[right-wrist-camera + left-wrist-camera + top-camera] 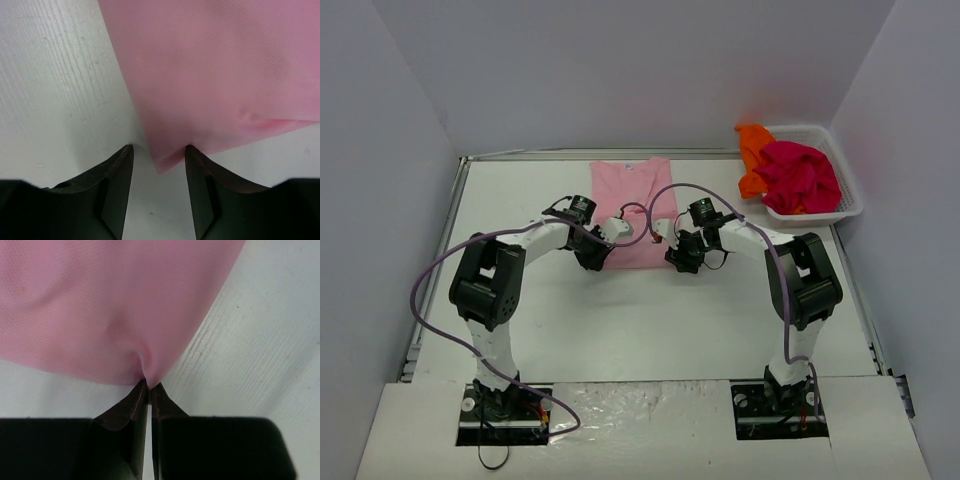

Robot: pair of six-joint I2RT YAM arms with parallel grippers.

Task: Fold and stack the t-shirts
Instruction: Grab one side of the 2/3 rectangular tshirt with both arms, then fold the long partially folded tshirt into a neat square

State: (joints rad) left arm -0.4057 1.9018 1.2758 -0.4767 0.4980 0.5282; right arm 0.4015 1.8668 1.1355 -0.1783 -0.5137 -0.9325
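First fold: hem grasp half made.
Left gripper (149, 387) clamped on the near hem of the light pink cloth t-shirt (632, 190), flat on the white table (620, 320); right gripper (159, 150) apart, astride the other corner: we judge it must close before lifting. Only the top view shows the magenta-red t-shirt (805, 175) and orange t-shirt (753, 150) in the white mesh basket (850, 208) beyond.

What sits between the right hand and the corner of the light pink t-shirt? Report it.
Nothing visible does. The right hand is open, and a corner of the light pink cloth t-shirt lies between its fingers on the white table.
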